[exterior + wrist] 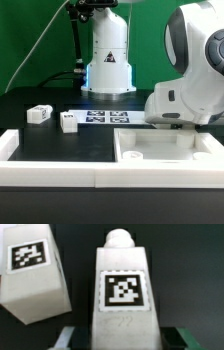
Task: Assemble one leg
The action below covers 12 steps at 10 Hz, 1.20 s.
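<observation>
In the wrist view a white leg (124,280) with a black-and-white tag on its face and a rounded peg at its far end lies between my fingers. My gripper (124,335) is closed on the leg. One finger (68,336) and the other (182,336) stand on either side of the leg's near end, gripping it. A second tagged leg (35,274) lies close beside the first, tilted. In the exterior view the arm's white housing (190,70) hides the gripper and these two legs.
Two more small tagged legs (40,114) (68,122) sit on the black table at the exterior view's left. The marker board (105,117) lies to the right of them. The large white square panel with raised rim (165,150) lies at the front right. A white border (50,170) edges the table front.
</observation>
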Tool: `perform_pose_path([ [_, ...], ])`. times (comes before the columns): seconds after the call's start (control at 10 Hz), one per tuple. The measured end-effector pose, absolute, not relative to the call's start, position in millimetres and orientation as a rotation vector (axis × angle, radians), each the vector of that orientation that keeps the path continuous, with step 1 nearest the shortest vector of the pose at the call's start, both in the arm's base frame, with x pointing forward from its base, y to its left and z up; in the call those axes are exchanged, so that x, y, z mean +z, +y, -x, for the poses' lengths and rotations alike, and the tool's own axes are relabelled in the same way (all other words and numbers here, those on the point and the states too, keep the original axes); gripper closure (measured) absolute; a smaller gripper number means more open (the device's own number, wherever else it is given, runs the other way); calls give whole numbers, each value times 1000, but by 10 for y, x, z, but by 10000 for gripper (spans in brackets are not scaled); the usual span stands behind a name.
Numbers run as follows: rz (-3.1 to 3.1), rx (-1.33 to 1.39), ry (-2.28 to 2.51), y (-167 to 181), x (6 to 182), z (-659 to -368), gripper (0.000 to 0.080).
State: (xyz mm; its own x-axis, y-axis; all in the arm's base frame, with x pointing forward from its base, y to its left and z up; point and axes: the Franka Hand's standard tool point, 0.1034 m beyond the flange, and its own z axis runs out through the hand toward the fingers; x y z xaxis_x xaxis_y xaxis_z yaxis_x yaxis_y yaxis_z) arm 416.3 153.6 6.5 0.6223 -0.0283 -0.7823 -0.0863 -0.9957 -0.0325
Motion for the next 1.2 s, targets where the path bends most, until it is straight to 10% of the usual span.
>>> perform_pose_path([
  [0.4,2768,1332,95,1532,75,-4172,509],
  [0.9,2765,1291,88,1320,894,-4466,509],
  [1.2,2836,1102,103,1352,883,-4629,508],
])
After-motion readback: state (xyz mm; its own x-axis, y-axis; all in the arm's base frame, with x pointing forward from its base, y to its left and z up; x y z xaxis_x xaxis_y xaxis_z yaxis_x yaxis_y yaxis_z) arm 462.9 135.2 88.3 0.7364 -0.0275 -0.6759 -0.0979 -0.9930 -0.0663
